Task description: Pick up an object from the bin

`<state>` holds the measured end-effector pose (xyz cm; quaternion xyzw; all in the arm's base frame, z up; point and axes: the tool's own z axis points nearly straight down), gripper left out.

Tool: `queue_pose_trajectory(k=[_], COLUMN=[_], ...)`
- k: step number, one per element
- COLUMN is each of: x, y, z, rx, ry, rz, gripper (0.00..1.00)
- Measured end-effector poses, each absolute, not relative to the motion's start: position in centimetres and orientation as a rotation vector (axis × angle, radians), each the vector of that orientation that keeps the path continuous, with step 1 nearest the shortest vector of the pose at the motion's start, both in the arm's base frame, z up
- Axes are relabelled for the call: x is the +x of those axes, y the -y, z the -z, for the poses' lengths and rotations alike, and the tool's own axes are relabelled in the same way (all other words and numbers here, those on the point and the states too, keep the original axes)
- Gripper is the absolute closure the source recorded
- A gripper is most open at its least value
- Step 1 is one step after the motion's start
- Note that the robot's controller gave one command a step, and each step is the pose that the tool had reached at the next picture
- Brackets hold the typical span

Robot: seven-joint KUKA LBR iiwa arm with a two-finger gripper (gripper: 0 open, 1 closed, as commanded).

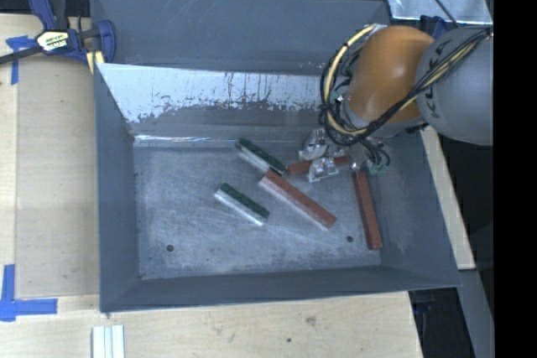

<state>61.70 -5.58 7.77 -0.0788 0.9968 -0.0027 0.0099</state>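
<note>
My gripper (321, 160) hangs low over the right middle of the bin, under the orange cover. Its tips sit at a reddish-brown bar that lies nearly level, up and to the right of the upper end of a long one slanting toward the lower right. A short dark green and white bar (260, 155) lies right to the left of the tips. Another reddish-brown bar (367, 210) lies nearly upright to the right, along the bin's right wall. The nearly level bar shows between the fingers.
A second green and white bar (242, 204) lies alone further left on the bin floor. The arm with its cables comes in from the right over the bin's rim.
</note>
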Motion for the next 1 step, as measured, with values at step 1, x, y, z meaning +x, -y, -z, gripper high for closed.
queue_pose_trajectory(k=[1], x=[61.07], y=[7.83], z=[-20.78], rx=[-0.243], ry=[-3.128], rz=[0.002], gripper=[1.00])
